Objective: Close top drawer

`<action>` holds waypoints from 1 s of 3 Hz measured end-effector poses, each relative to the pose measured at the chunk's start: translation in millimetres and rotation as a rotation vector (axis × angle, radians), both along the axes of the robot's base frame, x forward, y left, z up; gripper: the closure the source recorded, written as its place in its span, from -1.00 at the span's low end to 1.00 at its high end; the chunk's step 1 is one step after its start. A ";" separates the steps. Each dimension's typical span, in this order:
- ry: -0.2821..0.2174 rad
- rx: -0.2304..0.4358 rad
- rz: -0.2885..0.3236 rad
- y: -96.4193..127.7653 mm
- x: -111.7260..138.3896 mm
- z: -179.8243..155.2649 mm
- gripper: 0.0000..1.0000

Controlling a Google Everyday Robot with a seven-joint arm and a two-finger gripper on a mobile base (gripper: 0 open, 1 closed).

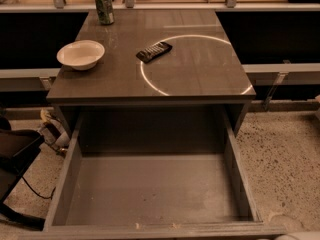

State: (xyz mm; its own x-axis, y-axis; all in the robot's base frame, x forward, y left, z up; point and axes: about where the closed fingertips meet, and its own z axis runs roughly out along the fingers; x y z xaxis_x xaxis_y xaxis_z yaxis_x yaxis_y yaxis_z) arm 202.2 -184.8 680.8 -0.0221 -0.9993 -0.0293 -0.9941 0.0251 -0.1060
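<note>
The top drawer is pulled far out of the grey cabinet toward the camera. It is a deep, plain grey box with nothing in it, and its front edge runs along the bottom of the view. Its handle is out of view. Only a pale sliver of my gripper shows at the bottom right corner, just beyond the drawer's front right corner.
The cabinet top bears a white bowl, a green can and a black snack bar. A dark chair stands left of the drawer. Speckled floor lies to the right.
</note>
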 end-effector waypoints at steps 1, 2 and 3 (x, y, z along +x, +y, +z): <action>0.018 -0.021 0.053 20.9 4.7 -24.5 1.00; 0.044 -0.021 0.104 44.2 11.2 -48.7 1.00; 0.039 -0.048 0.148 69.8 36.7 -61.4 1.00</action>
